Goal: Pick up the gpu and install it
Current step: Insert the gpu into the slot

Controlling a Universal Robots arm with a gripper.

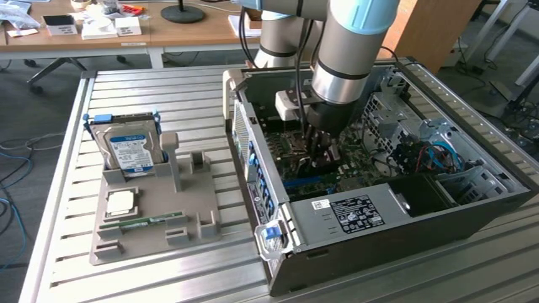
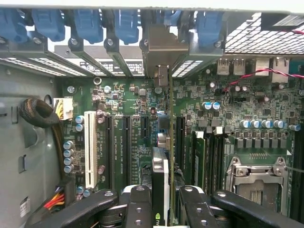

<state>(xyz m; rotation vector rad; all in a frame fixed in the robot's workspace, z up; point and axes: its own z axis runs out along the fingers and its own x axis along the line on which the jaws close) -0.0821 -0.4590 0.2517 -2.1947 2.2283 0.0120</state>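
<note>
gpu: I see it edge-on, clamped between the end effector fingers, inside the open case.
Axis: long edge runs along the motherboard slots, bracket end towards the rear slot covers.
Relation: card sits directly over a slot; seated or not, I can't tell.
Text: green logo fragment on card edge, unreadable; case label too small.

The gpu is seen edge-on, and the gripper fingers hide its lower part.
</note>
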